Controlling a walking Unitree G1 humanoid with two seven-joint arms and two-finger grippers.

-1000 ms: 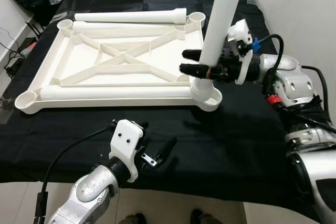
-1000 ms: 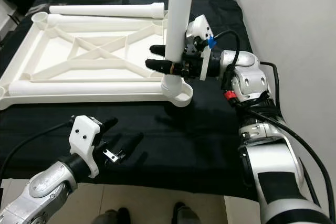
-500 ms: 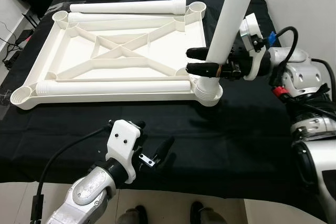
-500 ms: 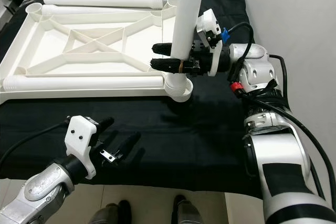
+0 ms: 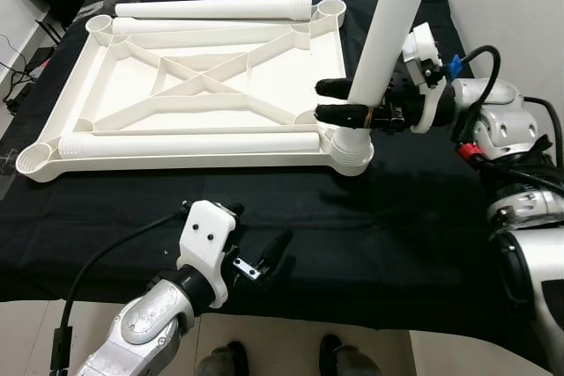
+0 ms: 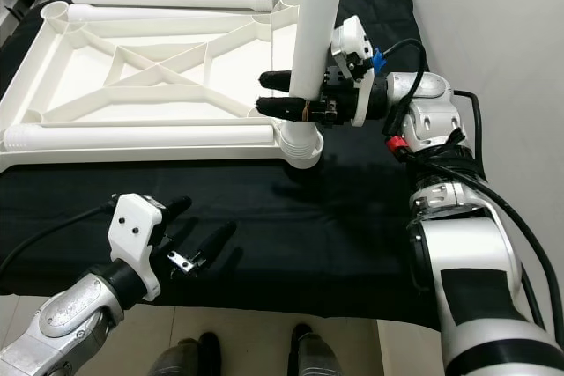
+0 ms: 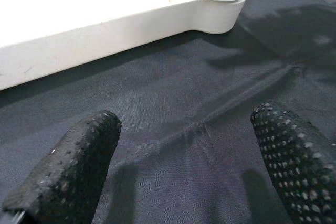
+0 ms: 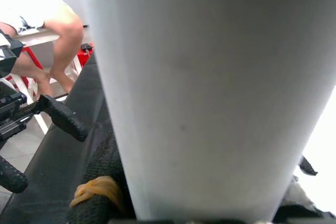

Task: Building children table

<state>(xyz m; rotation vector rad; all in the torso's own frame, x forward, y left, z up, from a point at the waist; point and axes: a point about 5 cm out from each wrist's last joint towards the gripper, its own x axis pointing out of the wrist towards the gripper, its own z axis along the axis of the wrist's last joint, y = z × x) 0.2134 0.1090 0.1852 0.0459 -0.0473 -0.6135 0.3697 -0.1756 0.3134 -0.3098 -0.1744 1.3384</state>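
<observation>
in corner socket [image 5: 353, 151], upright white leg [image 5: 388, 41]

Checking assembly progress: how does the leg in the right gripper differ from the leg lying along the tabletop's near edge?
The gripped leg stands upright in a corner socket, clamped by the right gripper; the near-edge leg lies flat and untouched on the tabletop. Both are plain white tubes.
</observation>
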